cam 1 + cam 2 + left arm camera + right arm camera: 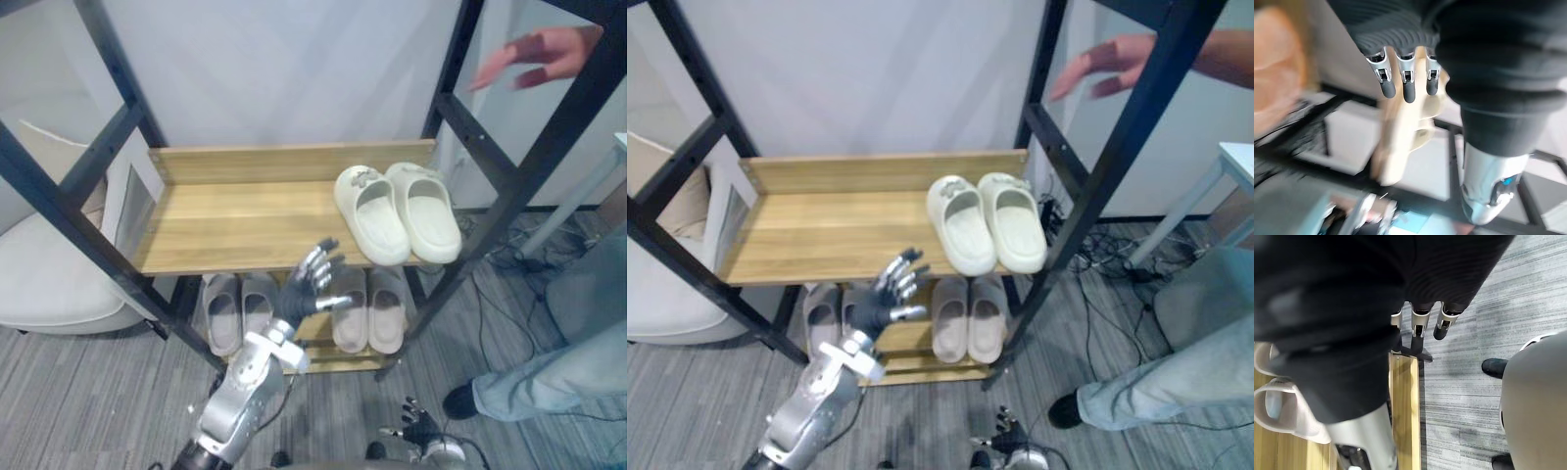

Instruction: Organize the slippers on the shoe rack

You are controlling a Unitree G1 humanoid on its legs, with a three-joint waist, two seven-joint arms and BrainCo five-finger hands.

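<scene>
Two cream slippers point(397, 211) at 3 o'clock on upper shelf point(235, 225), grey pairs point(387, 313) on lower shelf point(338, 360), left hand point(299, 294) wide and empty at 6 o'clock, right hand point(423, 431) relaxed

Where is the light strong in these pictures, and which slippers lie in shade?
Left eye view: the upper shelf and the cream slippers on it are evenly lit, with no glare; the grey slippers on the lower shelf lie in the shade beneath it. Right wrist view: the grey carpet floor is brightly lit.
</scene>
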